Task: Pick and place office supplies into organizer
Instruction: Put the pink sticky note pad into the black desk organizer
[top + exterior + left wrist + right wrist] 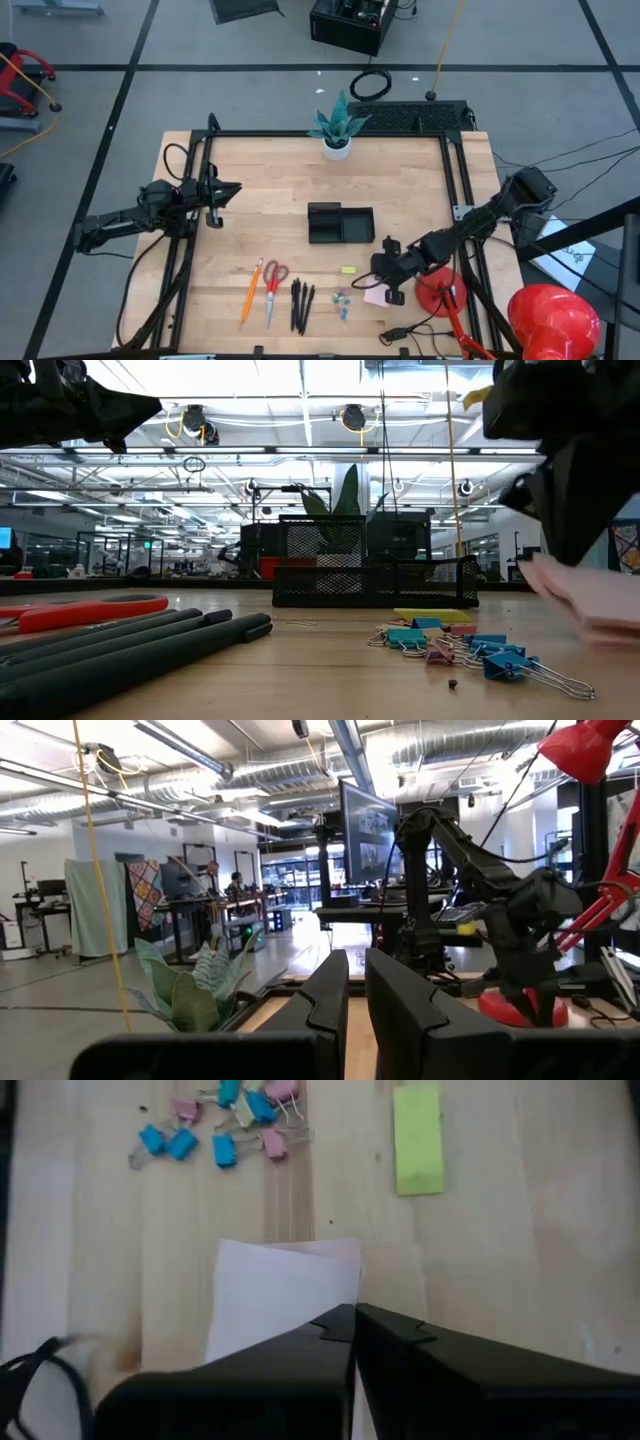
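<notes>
While the right gripper's fingers are clenched on the edge of the pink sticky-note pad, the pad sits at the lower right of the high view, just beside the red lamp base. Colored clips and a yellow note lie near it. Farther out, the black organizer stands mid-frame. At the left edge the left gripper hovers, fingers nearly together, holding nothing.

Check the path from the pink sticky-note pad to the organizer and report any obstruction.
Nothing visible blocks it. The right pincer is shut on the pink sticky-note pad; bare table lies between it and the organizer. The yellow piece lies just beside that line.
</notes>
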Tool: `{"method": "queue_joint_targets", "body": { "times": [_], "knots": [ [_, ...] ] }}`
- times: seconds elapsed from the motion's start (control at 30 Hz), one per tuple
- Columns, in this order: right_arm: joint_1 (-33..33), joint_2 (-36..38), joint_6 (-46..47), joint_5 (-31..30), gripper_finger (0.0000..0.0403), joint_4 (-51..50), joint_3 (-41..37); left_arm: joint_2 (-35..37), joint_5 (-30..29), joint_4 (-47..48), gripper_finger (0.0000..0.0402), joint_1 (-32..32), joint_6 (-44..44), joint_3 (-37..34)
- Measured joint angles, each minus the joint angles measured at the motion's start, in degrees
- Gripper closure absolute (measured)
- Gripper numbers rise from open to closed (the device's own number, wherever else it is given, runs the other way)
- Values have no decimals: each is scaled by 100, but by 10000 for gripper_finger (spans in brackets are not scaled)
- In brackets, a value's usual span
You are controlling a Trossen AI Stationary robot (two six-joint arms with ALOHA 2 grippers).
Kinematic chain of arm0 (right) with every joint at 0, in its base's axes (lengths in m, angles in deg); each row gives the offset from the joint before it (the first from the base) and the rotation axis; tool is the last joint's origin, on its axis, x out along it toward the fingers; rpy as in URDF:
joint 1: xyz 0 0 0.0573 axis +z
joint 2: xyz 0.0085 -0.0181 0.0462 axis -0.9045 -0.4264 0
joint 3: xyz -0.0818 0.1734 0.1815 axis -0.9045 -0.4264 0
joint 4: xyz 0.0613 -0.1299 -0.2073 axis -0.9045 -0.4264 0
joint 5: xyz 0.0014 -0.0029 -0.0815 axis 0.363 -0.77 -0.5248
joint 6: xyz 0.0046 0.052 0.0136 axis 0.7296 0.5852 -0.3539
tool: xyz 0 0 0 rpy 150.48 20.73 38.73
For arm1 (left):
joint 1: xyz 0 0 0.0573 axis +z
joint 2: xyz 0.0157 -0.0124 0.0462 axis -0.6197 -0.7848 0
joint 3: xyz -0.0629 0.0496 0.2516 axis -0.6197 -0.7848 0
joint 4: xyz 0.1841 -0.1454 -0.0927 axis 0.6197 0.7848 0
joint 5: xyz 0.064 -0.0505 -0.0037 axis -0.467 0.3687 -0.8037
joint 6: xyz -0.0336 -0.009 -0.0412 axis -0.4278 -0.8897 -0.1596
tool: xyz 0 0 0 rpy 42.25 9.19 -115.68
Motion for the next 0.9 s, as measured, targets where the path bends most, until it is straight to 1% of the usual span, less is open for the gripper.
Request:
{"method": "queue_joint_targets", "body": {
  "times": [0.1,0.33,0.67,0.83,0.9],
  "knots": [
    [0,161,-89,-130,402,47,2,2,0,2,355,0,-85,0],
    [0,384,-223,-131,403,21,28,2,0,6,355,0,-113,0],
    [-199,442,-706,-141,403,-917,863,2,0,9,355,0,-126,0],
    [-449,442,-929,-135,403,-1375,1076,0,0,10,355,0,-125,0],
    [-624,442,-1045,-32,403,-1559,1151,2,0,10,355,0,-124,0]
  ]
}}
